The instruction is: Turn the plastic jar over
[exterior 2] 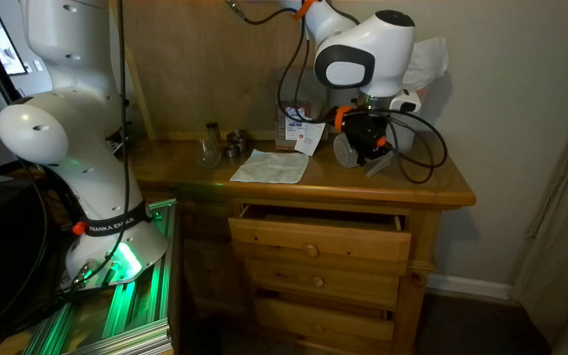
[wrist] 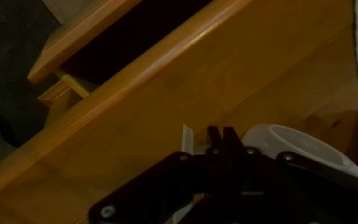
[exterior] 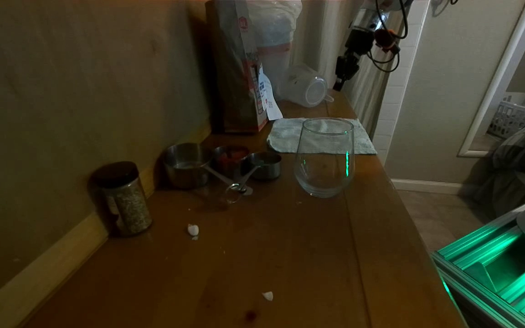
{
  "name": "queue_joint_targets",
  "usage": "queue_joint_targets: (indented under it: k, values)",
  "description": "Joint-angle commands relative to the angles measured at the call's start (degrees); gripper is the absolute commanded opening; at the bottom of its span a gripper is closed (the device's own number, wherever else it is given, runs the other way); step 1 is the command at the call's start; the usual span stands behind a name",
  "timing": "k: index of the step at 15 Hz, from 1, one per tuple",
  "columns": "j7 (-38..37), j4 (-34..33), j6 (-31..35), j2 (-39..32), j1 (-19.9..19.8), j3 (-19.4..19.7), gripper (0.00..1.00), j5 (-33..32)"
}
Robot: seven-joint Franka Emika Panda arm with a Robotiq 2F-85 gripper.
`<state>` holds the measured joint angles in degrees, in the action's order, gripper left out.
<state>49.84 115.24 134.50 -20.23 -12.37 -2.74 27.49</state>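
The plastic jar [exterior: 308,86] is frosty white and translucent and lies on its side at the far end of the desk. Its round base [exterior 2: 345,150] also shows in an exterior view, with the rest largely hidden behind my gripper. My gripper [exterior: 338,85] points down beside the jar. In the wrist view my fingertips [wrist: 222,133] are drawn together with a narrow gap and nothing visible between them. The jar body [wrist: 266,140] is right of the fingers, and its handle [wrist: 187,140] is left of them. I cannot tell whether the fingers touch the jar.
A clear glass [exterior: 325,159] stands near a pale cloth [exterior 2: 271,166]. Metal cups [exterior: 187,166] and a spice jar [exterior: 126,200] stand by the wall. A paper bag [exterior: 239,68] is beside the jar. The top drawer [exterior 2: 313,241] is partly open below the desk edge.
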Motion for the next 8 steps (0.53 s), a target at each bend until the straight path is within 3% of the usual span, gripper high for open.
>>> queue_joint_targets:
  k: [1, 8]
  values:
    - [-0.5, -0.2, 3.2, -0.3, 0.6, 0.3, 0.42, -1.9]
    - [1.0, -0.2, 11.8, -3.9, -0.4, -1.4, 0.91, -0.9]
